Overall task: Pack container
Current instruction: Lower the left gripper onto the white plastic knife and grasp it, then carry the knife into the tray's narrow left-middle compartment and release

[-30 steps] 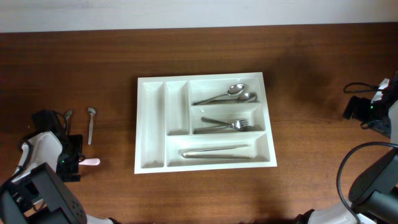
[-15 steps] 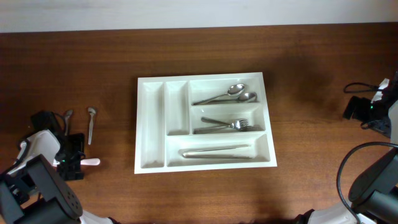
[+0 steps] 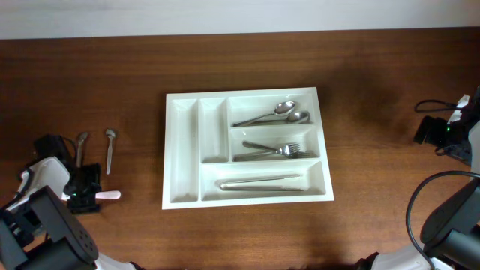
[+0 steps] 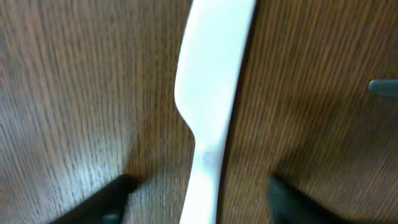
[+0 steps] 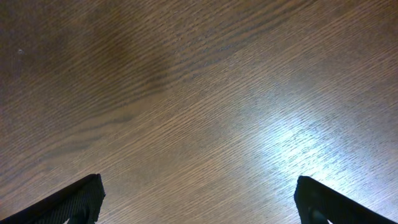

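Observation:
The white cutlery tray [image 3: 168,150] lies at the table's middle. Its three wide compartments hold spoons [image 3: 274,114], forks [image 3: 274,151] and knives [image 3: 262,183]; the two narrow ones are empty. A white plastic utensil [image 3: 109,195] lies on the table at the left. My left gripper [image 3: 87,192] is open and low over it. In the left wrist view the utensil [image 4: 211,93] lies between the two fingers [image 4: 199,199], not squeezed. My right gripper [image 3: 429,132] is open over bare wood at the far right, as the right wrist view [image 5: 199,199] shows.
Two small metal spoons [image 3: 110,148] [image 3: 81,143] lie on the table just beyond the left gripper. A metal tip [image 4: 384,87] shows at the right edge of the left wrist view. Cables hang near the right arm [image 3: 450,150].
The left arm has shifted slightly left and settled over the white utensil. The tray, its cutlery and the right arm have not moved.

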Robot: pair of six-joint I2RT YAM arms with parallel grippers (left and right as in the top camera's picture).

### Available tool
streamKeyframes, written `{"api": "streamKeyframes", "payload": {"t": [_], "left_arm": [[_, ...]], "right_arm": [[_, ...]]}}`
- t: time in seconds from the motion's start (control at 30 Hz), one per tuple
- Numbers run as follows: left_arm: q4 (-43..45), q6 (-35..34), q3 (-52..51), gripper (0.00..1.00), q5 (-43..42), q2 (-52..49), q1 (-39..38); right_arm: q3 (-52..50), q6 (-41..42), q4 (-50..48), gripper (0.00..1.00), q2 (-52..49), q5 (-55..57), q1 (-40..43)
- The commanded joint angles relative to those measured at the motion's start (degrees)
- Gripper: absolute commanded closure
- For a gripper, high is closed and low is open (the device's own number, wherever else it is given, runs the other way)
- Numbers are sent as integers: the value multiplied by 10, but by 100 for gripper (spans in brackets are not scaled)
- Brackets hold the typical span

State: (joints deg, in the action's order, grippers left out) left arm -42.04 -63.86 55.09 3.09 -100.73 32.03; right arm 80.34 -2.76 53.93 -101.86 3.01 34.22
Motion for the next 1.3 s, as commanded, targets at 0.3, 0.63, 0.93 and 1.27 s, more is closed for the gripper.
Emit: {"api": "streamKeyframes", "payload": {"t": [0.3,0.63,0.93,1.27], "left_arm": [[5,70,-15,77,-6,-33,4],[0,149,-13,98,-3,-10,4],[0,290,24,98,-22,125,-31],[51,366,61,98,-54,275,-290]], "right_arm": [[-3,5,0,1,1,3,3],[-3,5,0,1,1,3,3],[-3,5,0,1,1,3,3],[-3,5,0,1,1,3,3]]}}
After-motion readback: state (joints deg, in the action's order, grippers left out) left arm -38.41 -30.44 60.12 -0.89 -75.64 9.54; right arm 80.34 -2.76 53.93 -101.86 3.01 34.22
